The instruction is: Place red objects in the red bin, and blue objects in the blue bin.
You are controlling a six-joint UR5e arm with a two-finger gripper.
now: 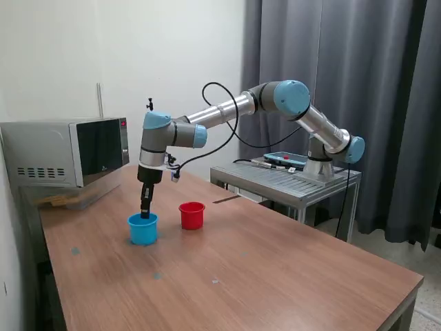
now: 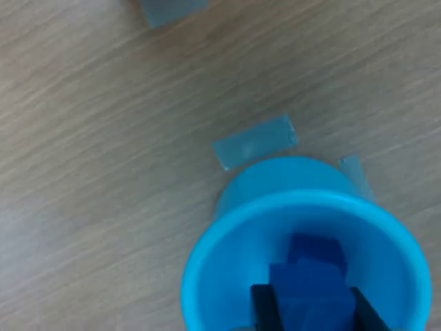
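Note:
The blue bin (image 1: 142,229) is a light blue cup on the wooden table, and the red bin (image 1: 191,215) is a red cup just to its right in the exterior view. My gripper (image 1: 145,214) points straight down with its fingertips at the blue cup's rim. In the wrist view the blue bin (image 2: 207,276) fills the lower part of the picture, and my gripper (image 2: 310,312) is shut on a dark blue cube (image 2: 309,286) inside its mouth. A second dark blue cube (image 2: 318,248) lies in the cup behind it. The red objects are out of view.
A grey microwave (image 1: 69,152) stands at the back of the table on the exterior view's left. Pale blue tape patches (image 2: 255,141) mark the wood near the cup. A metal stand (image 1: 289,181) holds the arm's base behind the table.

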